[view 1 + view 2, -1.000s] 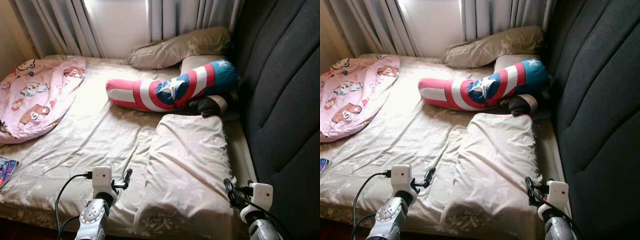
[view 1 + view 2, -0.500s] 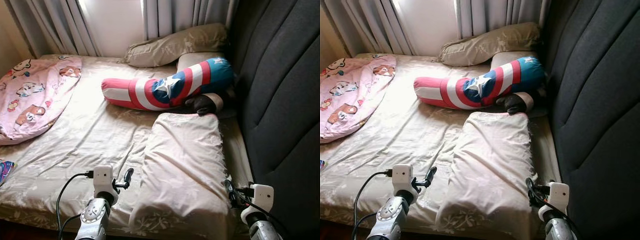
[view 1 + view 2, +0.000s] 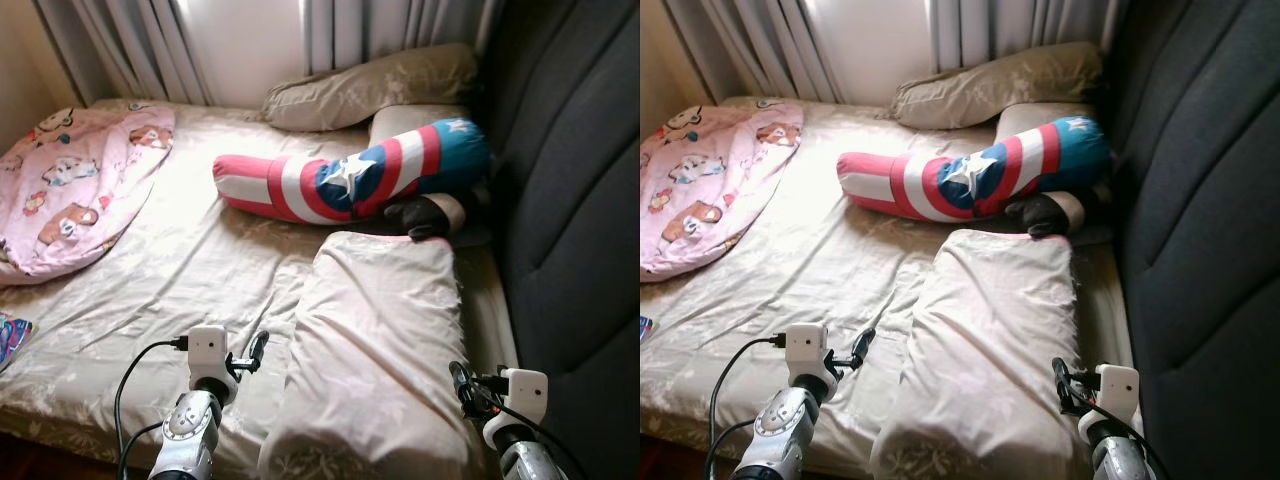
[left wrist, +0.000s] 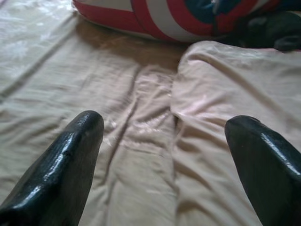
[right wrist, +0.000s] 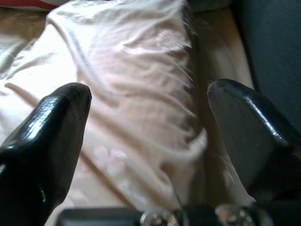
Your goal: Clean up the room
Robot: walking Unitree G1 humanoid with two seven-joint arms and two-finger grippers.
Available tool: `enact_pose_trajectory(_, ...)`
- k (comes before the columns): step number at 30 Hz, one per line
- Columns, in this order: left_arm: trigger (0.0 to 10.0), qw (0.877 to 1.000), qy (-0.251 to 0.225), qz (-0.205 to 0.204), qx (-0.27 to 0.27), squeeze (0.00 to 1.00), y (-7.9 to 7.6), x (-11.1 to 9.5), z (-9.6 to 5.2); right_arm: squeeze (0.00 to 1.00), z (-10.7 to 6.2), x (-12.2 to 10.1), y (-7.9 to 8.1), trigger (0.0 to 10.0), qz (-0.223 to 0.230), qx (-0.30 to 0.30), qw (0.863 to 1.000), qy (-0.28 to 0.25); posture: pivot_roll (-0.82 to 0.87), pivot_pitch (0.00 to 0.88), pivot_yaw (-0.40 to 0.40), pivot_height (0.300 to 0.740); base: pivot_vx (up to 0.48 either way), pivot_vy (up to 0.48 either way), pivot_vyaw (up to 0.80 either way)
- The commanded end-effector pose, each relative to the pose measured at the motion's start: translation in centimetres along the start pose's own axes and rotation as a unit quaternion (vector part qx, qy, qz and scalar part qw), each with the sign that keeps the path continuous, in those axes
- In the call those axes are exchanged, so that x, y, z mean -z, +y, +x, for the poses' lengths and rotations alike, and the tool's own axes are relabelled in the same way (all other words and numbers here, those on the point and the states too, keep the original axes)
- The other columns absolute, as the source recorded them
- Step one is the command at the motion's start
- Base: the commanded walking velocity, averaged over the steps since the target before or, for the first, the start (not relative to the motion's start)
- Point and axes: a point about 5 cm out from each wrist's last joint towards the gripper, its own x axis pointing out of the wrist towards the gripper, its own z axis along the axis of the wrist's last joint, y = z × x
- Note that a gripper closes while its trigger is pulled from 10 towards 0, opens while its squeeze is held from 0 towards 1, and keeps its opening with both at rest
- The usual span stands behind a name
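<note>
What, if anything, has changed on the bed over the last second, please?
Nothing on the bed moved; the head view merely shifted slightly. The beige rectangular pillow lies flat, flanked by the left gripper and right gripper, jaws open, neither gripping. The red, white and blue star bolster stayed put.

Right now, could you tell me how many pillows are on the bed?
4: a pale pillow nearest, between both grippers; a striped star bolster mid-bed; a tan pillow by the curtains; another partly hidden behind the bolster. More may be hidden.

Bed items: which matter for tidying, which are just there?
For the job: big beige pillow; red-white-blue star bolster; pink cartoon blanket; left end effector; right end effector.
Lying about: grey curtains; dark padded headboard.
</note>
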Motion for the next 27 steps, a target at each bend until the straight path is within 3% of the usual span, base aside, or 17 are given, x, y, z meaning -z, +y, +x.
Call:
enact_pose_trajectory(1,10.0,1.000,-0.002,-0.003,0.009,0.00,-0.5,-0.3,0.4,0.00,-0.4,0.3,-0.6,10.0,0.000,0.008,1.000,0.008,-0.05,0.000,0.000,0.740,0.277,0.000,0.00)
enact_pose_trajectory(22,10.0,0.999,-0.032,0.006,0.042,0.00,-1.0,-2.7,1.8,0.00,0.0,0.0,-0.2,10.0,0.021,0.026,0.999,-0.005,-0.04,0.000,0.013,0.740,0.013,0.000,0.00)
enact_pose_trajectory(27,10.0,0.998,-0.039,0.000,0.046,0.00,-1.3,-3.3,2.3,0.00,0.6,-1.0,-0.6,10.0,0.019,0.035,0.999,-0.020,-0.05,0.000,0.006,0.740,0.000,0.000,0.00)
